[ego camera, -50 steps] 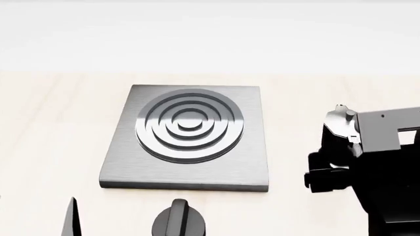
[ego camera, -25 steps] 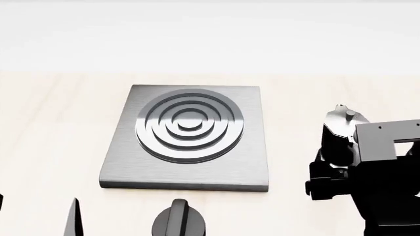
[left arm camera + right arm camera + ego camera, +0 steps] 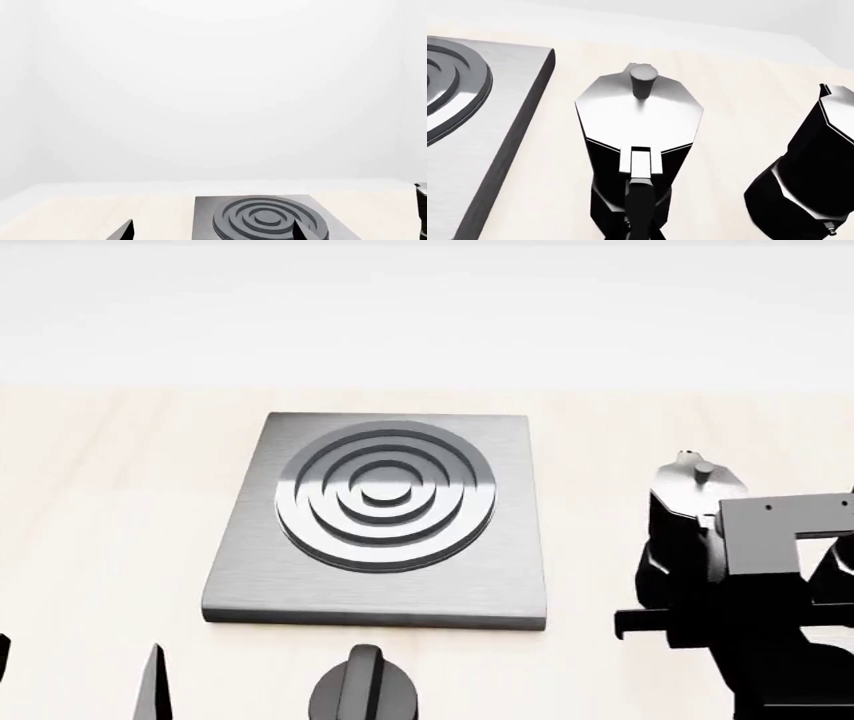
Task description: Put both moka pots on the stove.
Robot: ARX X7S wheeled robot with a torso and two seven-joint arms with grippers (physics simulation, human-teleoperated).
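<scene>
The right claw [image 3: 667, 625] has sunk lower beside the nearer moka pot [image 3: 687, 505] than it sat a second ago, so more of the pot's silver lid and knob now shows above the arm in the head view. I read this as the approach settling into a grasp at the pot's handle. The right wrist view looks straight down the handle [image 3: 639, 200] of that pot, but the claw's tips are out of frame there and buried in black in the head view, so whether it is wide or closed I cannot tell. The second moka pot [image 3: 804, 175] stands just beside the first, apart from it, on the pale table [image 3: 107, 500] to the right of the stove [image 3: 247, 585]. Both pots are off the stove, whose ringed burner [image 3: 384, 495] is bare (so neither placement is done yet). The left claw [image 3: 210, 232] hangs low and idle near the stove's front, its tips spread wide and holding nothing, beside the black knob [image 3: 363, 685].
</scene>
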